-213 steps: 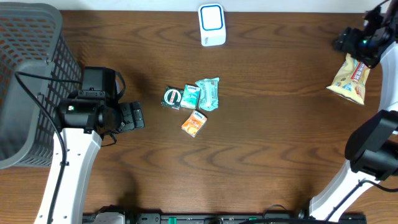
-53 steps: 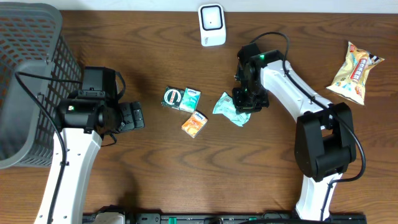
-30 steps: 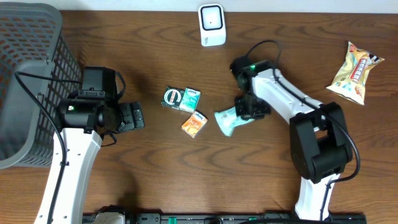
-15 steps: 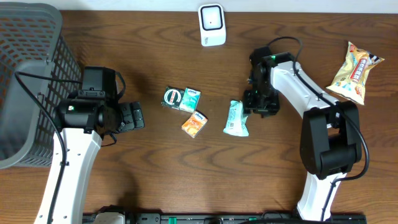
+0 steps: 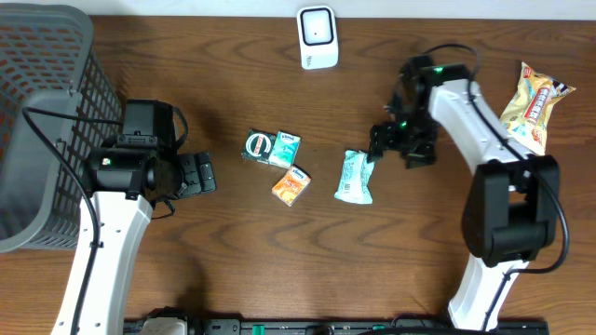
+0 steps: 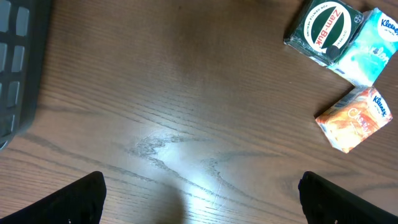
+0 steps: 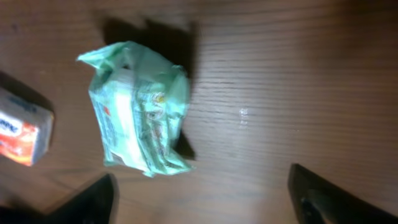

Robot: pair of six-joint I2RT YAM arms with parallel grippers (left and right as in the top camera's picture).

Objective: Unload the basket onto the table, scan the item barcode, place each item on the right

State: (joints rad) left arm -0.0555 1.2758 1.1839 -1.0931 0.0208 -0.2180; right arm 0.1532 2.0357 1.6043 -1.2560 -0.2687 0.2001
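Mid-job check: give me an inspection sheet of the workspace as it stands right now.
Surface: wooden table, no spills seen.
Job's things: green packet lying crumpled on the table, apart from both grippers; white scanner at the far edge.
Clutter: Zam-Buk box touching teal Kleenex pack; orange Kleenex pack nearby; snack bag on the right.
Grippers: left gripper open, empty; right gripper open, empty, beside the packet.
Cables: left arm's cable and right arm's cable loop clear of the items.
Surroundings: grey mesh basket at left.
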